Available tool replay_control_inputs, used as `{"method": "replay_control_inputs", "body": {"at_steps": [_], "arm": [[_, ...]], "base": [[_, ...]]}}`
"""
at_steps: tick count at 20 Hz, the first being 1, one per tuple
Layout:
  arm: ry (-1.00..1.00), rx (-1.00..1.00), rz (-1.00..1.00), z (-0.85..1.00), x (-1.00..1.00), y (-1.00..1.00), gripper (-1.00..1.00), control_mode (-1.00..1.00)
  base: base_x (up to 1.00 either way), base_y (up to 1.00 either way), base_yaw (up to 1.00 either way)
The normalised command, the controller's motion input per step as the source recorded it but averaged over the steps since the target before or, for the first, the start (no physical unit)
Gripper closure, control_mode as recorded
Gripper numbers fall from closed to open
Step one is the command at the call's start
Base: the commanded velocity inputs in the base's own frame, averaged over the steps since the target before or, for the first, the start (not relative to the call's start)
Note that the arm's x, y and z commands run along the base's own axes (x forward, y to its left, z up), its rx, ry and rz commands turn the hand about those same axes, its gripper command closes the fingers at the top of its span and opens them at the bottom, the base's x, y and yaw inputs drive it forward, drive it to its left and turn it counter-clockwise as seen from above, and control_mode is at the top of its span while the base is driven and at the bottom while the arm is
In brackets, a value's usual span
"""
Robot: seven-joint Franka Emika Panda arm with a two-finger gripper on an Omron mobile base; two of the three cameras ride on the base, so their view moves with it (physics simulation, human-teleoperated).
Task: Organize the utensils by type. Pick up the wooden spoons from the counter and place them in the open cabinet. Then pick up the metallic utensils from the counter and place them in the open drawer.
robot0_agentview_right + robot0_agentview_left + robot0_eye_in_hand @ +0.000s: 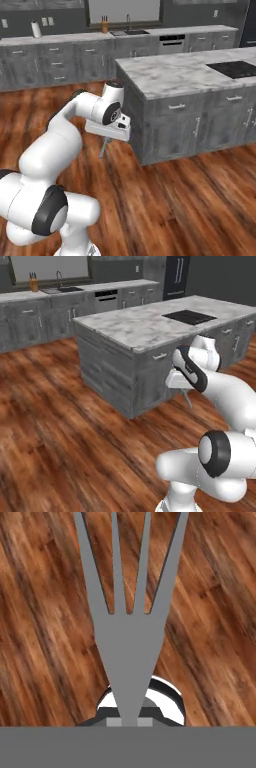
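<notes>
A kitchen with a wood plank floor (60,436) and dark grey cabinets. No writing or labels can be read anywhere. An island with a white marble tabletop (185,72) stands ahead of the robot; a black cooktop (189,317) is set into its far part. Along the back wall runs a second counter with a sink (129,32), a knife block (33,283) and a window above.

The white arm is folded in front of the island's near corner, over the floor. Its hand (106,145) points downward, fingers pressed together, pinching a slim grey fork (127,627). In the right base view the fork hangs below the hand as a thin grey sliver, just beside the island's dark side wall and apart from the floor. In the hand view the fork's tines fan out toward the top, with bare floor planks behind them.

The floor to the left of the island is open and wide. The island's corner edge stands close to the hand's right side in the right base view.
</notes>
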Motion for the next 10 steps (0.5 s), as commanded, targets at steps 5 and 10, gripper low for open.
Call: {"method": "replay_control_inputs", "body": {"at_steps": [5,10], "arm": [[0.0,0.0,0.0,0.0,0.0,0.0,1.0,1.0],[0.0,0.0,0.0,0.0,0.0,0.0,1.0,1.0]], "base": [[0.49,0.02,0.32],[0.47,0.0,0.41]]}}
